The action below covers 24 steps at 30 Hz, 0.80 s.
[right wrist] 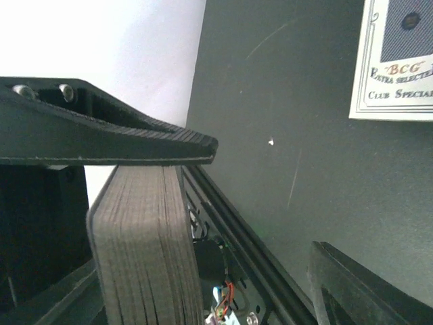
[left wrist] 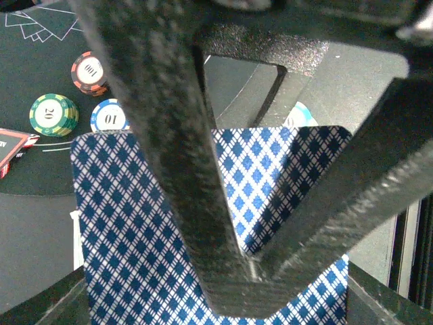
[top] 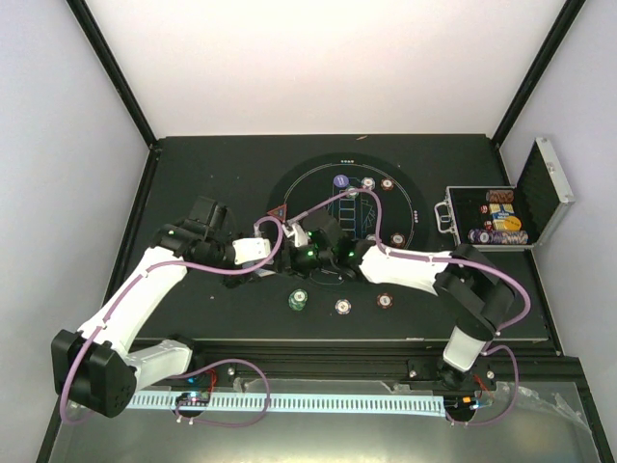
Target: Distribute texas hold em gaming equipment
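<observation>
Overhead, both claws meet in a dark tangle over the mat (top: 410, 193) and are hard to tell apart. The left claw (left wrist: 213, 308) is clenched on the deck (left wrist: 149, 237). The right claw (right wrist: 203, 298) is released (deck edge just beside one finger), and its black frame hides much of the blue diamond backs. Chips (left wrist: 89, 71) behind read 100, 20, 10. The red marker (left wrist: 12, 145) is cut off. A card box (right wrist: 399, 61) reads "BCG", "Club Special".
</observation>
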Available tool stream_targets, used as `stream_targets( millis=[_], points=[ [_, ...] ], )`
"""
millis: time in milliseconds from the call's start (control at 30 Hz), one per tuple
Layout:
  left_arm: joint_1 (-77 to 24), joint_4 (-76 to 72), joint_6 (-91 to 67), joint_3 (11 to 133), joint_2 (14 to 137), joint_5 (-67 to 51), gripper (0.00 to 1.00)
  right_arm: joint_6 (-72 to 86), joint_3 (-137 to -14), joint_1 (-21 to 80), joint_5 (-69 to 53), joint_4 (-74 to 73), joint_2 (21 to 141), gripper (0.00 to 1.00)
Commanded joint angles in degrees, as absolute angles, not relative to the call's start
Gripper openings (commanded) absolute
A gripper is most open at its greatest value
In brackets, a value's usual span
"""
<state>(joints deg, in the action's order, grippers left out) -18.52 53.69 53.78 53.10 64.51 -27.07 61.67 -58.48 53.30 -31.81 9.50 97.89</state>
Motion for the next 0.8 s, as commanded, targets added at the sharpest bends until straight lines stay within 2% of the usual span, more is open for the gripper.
stream_targets(
  millis=[0,300,433,767],
  points=[
    [-18.64,53.88,54.94,54.38,64.98,-25.90,0.02,62.74,-59.81,53.61,-36.64,13.99,99.67,0.72],
    [-18.63,53.60,55.46,53.78,65.31,-23.76,0.02,60.42,-61.10,53.02,-35.33,9.14,101.19,0.67],
    [-18.63,53.66,55.73,53.79,65.32,-22.57,0.02,56.61,-62.47,52.07,-33.16,1.89,101.44,0.64],
    [-18.48,53.37,55.57,53.79,65.48,-21.37,0.02,53.45,-60.99,49.33,-31.29,-3.22,97.83,0.60]
  ],
)
